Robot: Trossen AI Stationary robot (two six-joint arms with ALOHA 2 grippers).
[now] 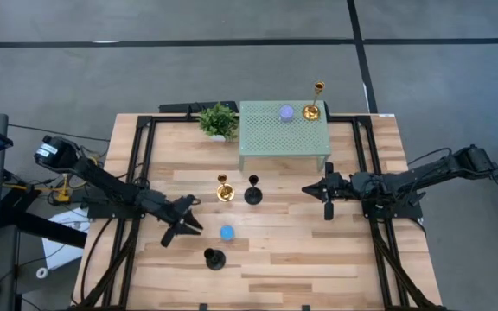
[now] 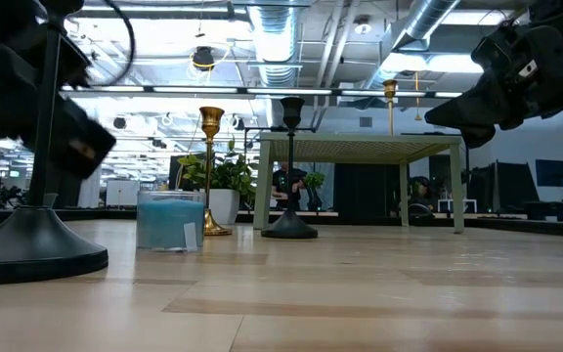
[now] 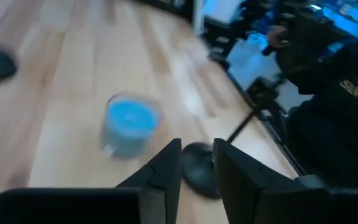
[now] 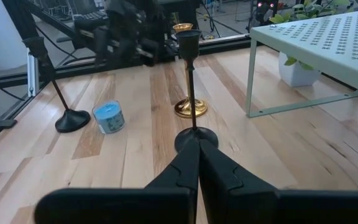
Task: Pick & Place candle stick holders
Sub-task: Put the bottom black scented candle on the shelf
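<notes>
We hold our left gripper (image 1: 188, 222), jaws spread, beside the blue holder (image 1: 226, 232) near a black holder (image 1: 213, 258). Our right gripper (image 1: 326, 195), jaws pressed together, faces another black holder (image 1: 252, 193).

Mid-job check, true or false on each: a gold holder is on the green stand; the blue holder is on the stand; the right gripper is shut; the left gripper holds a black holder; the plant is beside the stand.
1. A gold holder stands on the green stand. True.
2. The blue holder is on the stand. False: it sits on the table; the purple holder is on the stand.
3. The right gripper is shut. True.
4. The left gripper holds a black holder. False: open, holding nothing.
5. The plant is beside the stand. True.
</notes>
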